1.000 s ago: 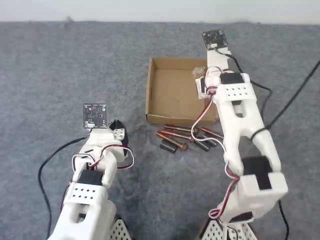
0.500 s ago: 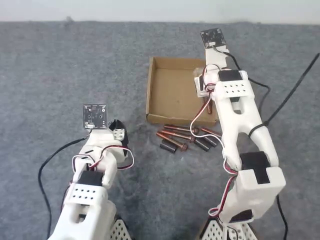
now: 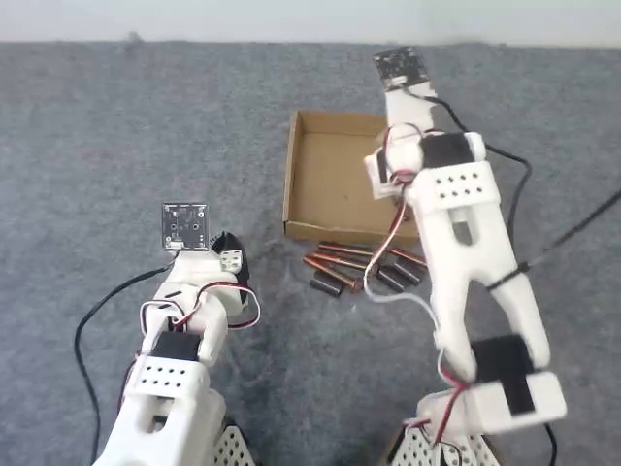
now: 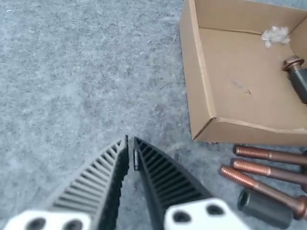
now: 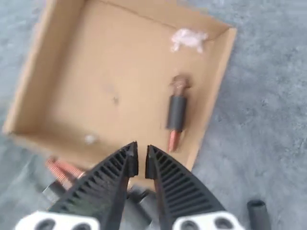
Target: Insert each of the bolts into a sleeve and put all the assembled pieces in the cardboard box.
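The cardboard box [image 3: 289, 175] lies at the table's middle back. One assembled piece [image 5: 176, 111], a copper bolt in a dark sleeve, lies inside it by the right wall; it is also in the left wrist view [image 4: 296, 79]. Several loose copper bolts [image 3: 338, 262] and dark sleeves [image 3: 327, 285] lie just in front of the box. My right gripper [image 5: 141, 149] hangs above the box's front wall, shut and empty. My left gripper [image 4: 130, 140] is shut over bare carpet, to the left of the box's near corner [image 4: 204, 129] and the bolts [image 4: 261, 155].
A white bit of fluff [image 5: 189, 38] sits in the box's far right corner. One sleeve [image 5: 259, 211] lies on the carpet outside the box's right side. The right arm [image 3: 456, 214] spans the box's right part and some loose parts. Grey carpet [image 3: 126, 126] stretches left.
The right arm's wrist has swung a little left over the box. The left arm has stayed put.
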Robot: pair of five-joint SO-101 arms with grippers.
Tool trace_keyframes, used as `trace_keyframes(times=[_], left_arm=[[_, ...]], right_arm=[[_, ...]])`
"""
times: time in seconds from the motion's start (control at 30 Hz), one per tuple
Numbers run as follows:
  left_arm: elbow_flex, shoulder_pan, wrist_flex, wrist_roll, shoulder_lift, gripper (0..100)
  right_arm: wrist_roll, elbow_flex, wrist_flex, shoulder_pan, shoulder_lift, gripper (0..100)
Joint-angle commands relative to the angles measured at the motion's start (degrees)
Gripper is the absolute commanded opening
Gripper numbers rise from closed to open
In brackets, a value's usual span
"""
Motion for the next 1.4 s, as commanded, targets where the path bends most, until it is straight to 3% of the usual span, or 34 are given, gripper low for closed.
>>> trace_keyframes(times=[0.0,0.27,0.43,0.57,0.77,1.03,1.23,1.37], left_arm=[[-0.57,-0.26,-1.58,-0.53,-1.14,2],[-0.48,-0.26,-1.58,-0.53,-1.14,2],[-0.48,-0.26,-1.58,-0.53,-1.14,2],[-0.40,-0.26,-1.58,-0.53,-1.23,2],[-0.40,-0.26,-1.58,-0.53,-1.32,2],[-0.40,-0.26,-1.58,-0.53,-1.32,2],[-0.40,-0.26,-1.58,-0.53,-1.41,2],[-0.40,-0.26,-1.58,-0.53,-1.41,2]], right_arm=[[0.70,-2.73,6.46,-4.09,-7.34,0.7],[0.70,-2.29,20.00,-12.00,-9.71,0.7],[0.79,4.13,20.70,-17.98,-10.33,0.7],[0.97,9.85,16.92,-20.97,-10.33,0.7],[10.11,20.04,7.78,-25.98,-10.33,0.9],[10.55,24.97,-1.98,-26.07,-9.63,1.9],[14.68,26.73,-2.24,-26.24,-9.54,13.9],[16.53,30.07,-5.93,-25.98,-9.54,11.8]])
